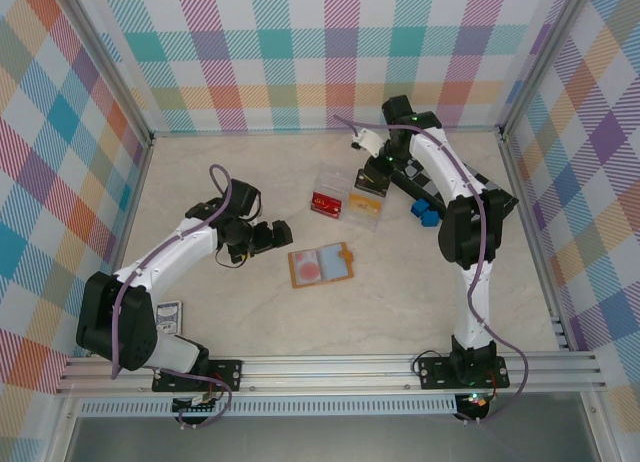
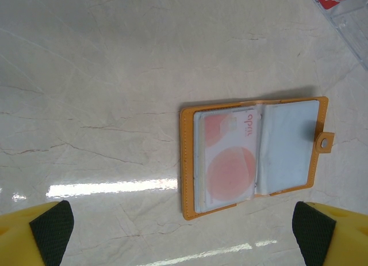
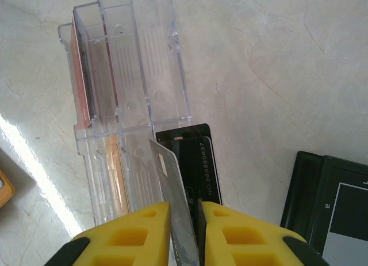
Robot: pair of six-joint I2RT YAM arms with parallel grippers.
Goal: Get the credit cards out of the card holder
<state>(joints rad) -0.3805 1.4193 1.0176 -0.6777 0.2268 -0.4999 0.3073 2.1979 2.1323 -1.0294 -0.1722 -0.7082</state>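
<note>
White arms (image 1: 175, 250), black joints (image 1: 465, 232), purple cables (image 1: 119, 312); yellow jaws, black pads (image 2: 52, 231).

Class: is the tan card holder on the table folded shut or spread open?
Spread open: the card holder lies flat, inner pockets facing up, a pink-circled card in one.

Tan-orange leather-like folding card holder (image 1: 320, 266) lies open and flat, clasp tab out to one side. A white card with pink circles (image 2: 230, 162) sits in its clear left pocket. Orange-yellow plastic card (image 1: 362, 200) is in the clear tray (image 3: 161, 59) — black card with white print (image 3: 198, 156) at the tray's end, grey glossy card (image 3: 175, 202) tilted edge-on across it.
</note>
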